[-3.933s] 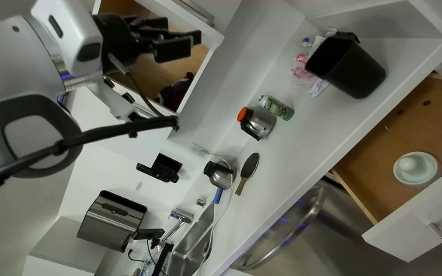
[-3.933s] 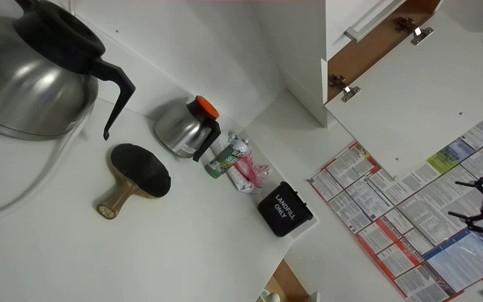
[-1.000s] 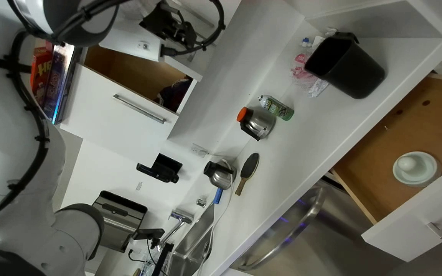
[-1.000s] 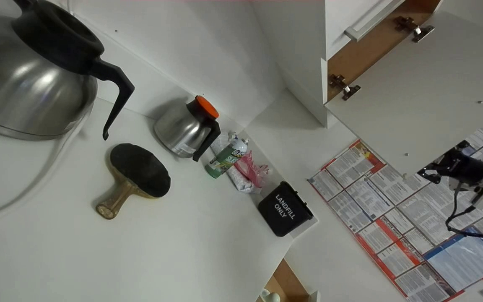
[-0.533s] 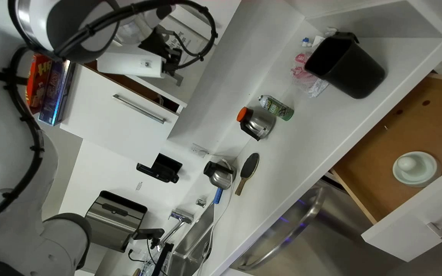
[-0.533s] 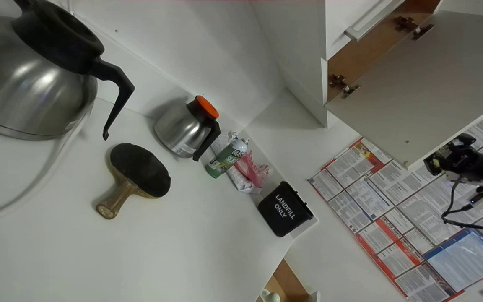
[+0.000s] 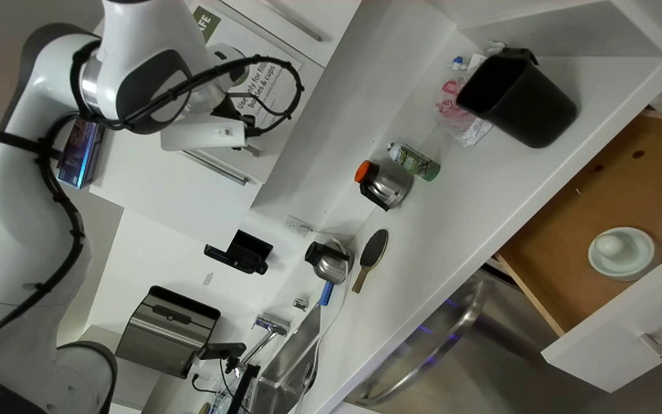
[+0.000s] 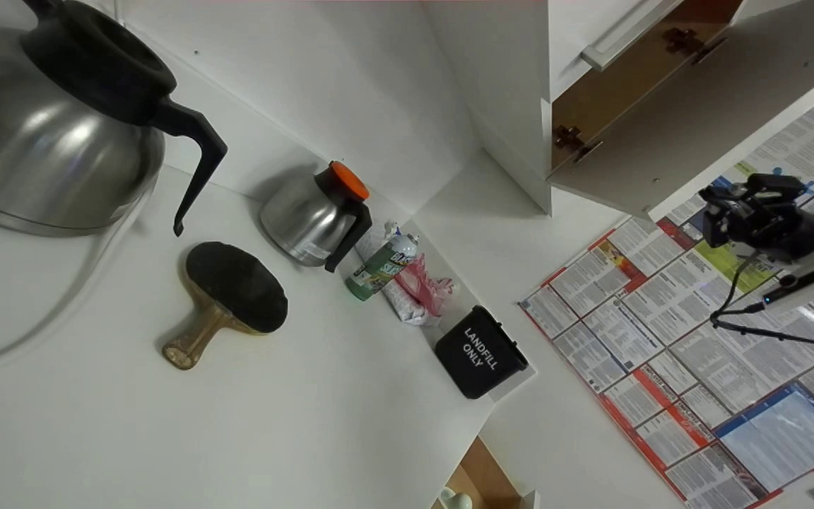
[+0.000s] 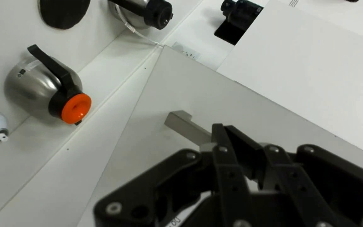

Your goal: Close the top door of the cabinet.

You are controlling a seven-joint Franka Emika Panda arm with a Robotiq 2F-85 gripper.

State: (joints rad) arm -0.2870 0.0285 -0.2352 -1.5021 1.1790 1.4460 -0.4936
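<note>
The top door (image 7: pixel 272 144), carrying a green-and-white sign (image 7: pixel 276 63), stands partly open. In an exterior view its plain inner side (image 8: pixel 704 134) and hinges show beside the brown interior of the cabinet (image 8: pixel 619 92). My gripper (image 8: pixel 711 212) is on the door's outer side, close to its free edge. The wrist view has the fingertips of my gripper (image 9: pixel 227 129) together in front of the door's face, over part of its bar handle (image 9: pixel 184 127). I see nothing held between them; contact with the door cannot be told. Elsewhere the arm's wrist hides the gripper.
A neighbouring white door with a bar handle (image 7: pixel 216 169) adjoins. The counter below carries a black bin (image 7: pixel 518 98), a steel pot with orange lid (image 7: pixel 385 184) and a spray can (image 7: pixel 417 164). A pulled-out drawer (image 7: pixel 566 241) holds a white bowl.
The top door has swung toward the cabinet, covering the interior that showed between it and the neighbouring door. The arm has moved along with it, and the gripper has shut.
</note>
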